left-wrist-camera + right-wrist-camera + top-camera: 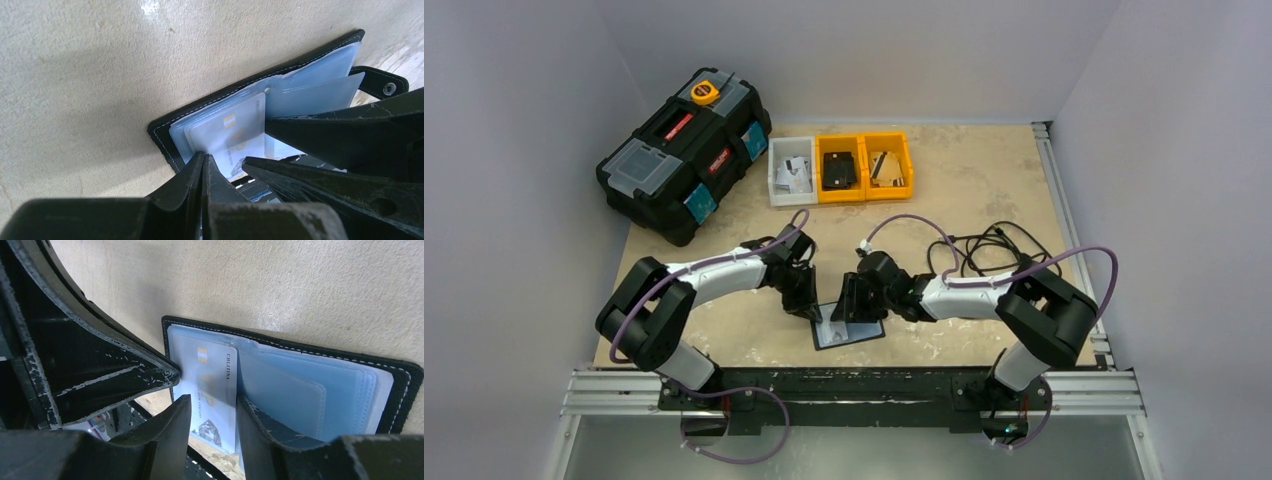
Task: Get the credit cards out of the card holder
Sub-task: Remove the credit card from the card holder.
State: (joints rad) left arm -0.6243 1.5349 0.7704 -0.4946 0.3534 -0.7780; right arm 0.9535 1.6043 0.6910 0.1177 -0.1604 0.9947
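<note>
The black card holder (849, 332) lies open on the table near the front edge, its pale blue plastic sleeves (320, 385) showing. A white credit card (212, 375) with gold lettering sticks partway out of the left sleeve toward the near edge; it also shows in the left wrist view (235, 132). My left gripper (204, 156) is shut, its tips pressing down at the holder's corner (165, 135). My right gripper (212, 402) hovers low over the card, jaws apart, one finger over the card's face and the other along its edge. The two grippers (809, 300) (852, 298) almost meet above the holder.
A large black toolbox (686, 150) stands at the back left. A white bin (791, 172) and two orange bins (841, 168) (889, 165) sit at the back middle. A black cable (994, 250) is coiled at the right. The metal rail (854, 385) runs just in front of the holder.
</note>
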